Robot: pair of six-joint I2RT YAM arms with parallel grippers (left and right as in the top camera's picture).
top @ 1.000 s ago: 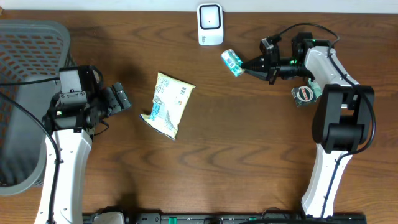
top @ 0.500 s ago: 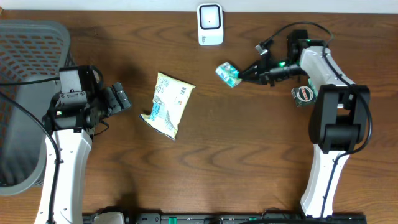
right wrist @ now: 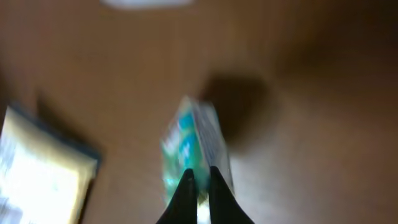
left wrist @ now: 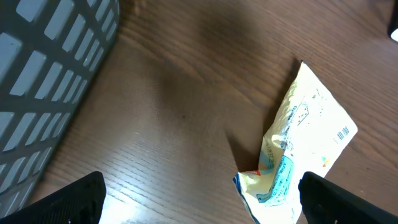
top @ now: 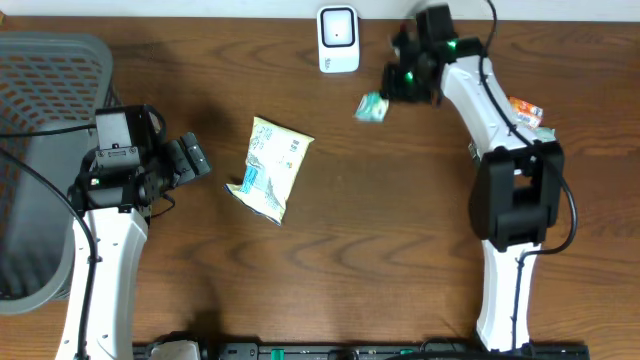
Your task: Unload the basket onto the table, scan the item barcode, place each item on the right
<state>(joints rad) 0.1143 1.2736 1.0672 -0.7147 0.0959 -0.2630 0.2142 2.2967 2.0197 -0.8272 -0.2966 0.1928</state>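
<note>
While right pincer (right wrist: 199, 179) pinches green packet (top: 371, 106), left pincer (top: 196, 158) spread over brown wood table (top: 380, 235).

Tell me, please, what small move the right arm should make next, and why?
Probably lower the green packet to the table and let it go. The right gripper is shut on the packet, and in the overhead view the packet is off to the right of the scanner and slightly nearer the robot, already on its way down to the table.
</note>
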